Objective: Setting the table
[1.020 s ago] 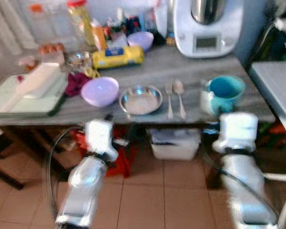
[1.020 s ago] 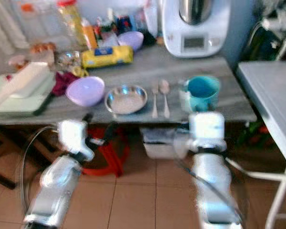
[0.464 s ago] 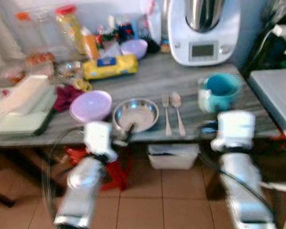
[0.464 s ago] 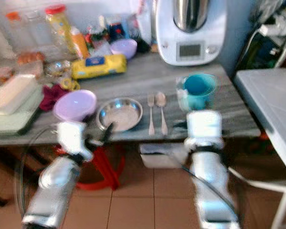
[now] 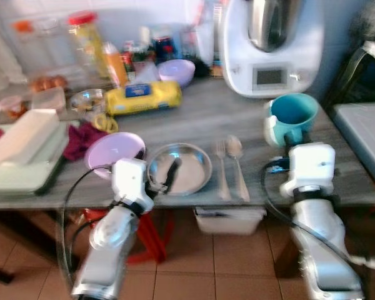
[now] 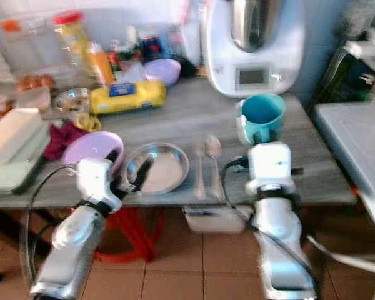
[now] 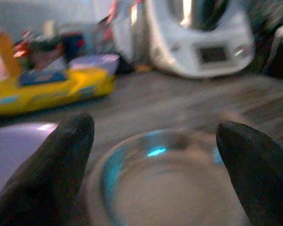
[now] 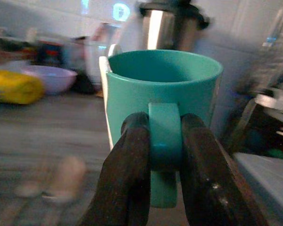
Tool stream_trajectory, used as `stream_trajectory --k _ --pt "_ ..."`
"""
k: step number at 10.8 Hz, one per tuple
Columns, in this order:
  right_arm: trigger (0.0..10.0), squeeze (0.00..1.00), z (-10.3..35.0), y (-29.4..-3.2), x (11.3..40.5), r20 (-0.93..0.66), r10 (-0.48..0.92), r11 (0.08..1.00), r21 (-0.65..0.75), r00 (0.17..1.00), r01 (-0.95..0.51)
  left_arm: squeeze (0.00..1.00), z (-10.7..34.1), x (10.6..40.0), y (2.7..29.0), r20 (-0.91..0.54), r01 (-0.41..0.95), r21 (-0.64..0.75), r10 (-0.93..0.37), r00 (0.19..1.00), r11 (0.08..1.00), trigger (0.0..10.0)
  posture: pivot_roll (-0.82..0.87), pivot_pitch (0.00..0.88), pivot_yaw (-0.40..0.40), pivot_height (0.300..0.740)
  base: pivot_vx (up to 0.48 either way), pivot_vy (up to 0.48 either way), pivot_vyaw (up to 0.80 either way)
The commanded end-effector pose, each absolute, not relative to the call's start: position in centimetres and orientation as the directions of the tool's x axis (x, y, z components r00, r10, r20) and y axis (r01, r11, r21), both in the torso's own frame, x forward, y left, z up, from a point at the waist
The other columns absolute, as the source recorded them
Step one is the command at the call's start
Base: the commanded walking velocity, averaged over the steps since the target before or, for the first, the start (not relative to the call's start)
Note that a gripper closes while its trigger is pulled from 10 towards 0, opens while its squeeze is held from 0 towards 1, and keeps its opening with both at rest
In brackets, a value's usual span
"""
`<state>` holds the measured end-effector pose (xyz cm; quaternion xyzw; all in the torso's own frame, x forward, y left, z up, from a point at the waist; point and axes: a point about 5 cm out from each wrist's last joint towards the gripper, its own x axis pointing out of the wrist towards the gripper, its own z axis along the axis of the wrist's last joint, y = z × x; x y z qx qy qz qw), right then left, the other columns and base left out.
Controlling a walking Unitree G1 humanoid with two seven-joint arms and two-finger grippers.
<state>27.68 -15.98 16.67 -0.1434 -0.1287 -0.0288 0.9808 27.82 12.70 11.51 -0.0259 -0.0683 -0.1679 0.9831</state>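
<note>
Right gripper (image 8: 162,155) pinched on the teal mug's (image 5: 292,114) handle, far right above the desk (image 5: 206,115). Left gripper (image 7: 155,155) spread, straddling the steel bowl (image 5: 180,169) just beyond, near edge.

Your left claw (image 5: 169,177) has come forward from in front of the counter (image 5: 194,112) edge and now reaches, fingers spread, over the near rim of the steel bowl (image 5: 186,168). Your right claw (image 8: 155,141) has carried the teal mug (image 8: 162,94) forward and still pinches its handle between both fingers.
</note>
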Motion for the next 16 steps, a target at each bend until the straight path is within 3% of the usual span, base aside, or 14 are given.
stream_trajectory --k 1,6,11,16 --pt "10.0 0.0 17.5 -16.2 27.7 0.297 -0.014 0.954 -0.283 0.955 0.102 0.0 12.2 27.8 12.7 0.177 0.341 -0.026 -0.331 0.927 0.94 10.0 -0.19 0.076 0.094 0.74 0.0 0.0 0.0" --pt "10.0 0.0 18.6 -17.1 28.8 0.294 0.082 0.952 -0.304 0.952 0.012 0.0 11.6 25.7 14.4 0.161 0.341 0.06 -0.346 0.924 0.938 10.0 -0.17 0.094 0.09 0.74 0.0 0.0 0.0" --pt "10.0 0.0 20.9 -16.2 32.7 0.249 0.326 0.908 -0.352 0.912 -0.229 0.0 11.2 23.8 15.3 0.114 0.383 0.084 -0.391 0.913 0.92 10.0 -0.11 0.166 0.098 0.74 0.0 0.0 0.0" --pt "10.0 0.0 22.0 -15.0 36.3 0.239 0.422 0.881 -0.336 0.874 -0.333 0.0 10.5 23.8 15.8 0.095 0.401 0.082 -0.408 0.908 0.912 10.0 -0.09 0.167 0.105 0.74 0.0 0.0 0.0"
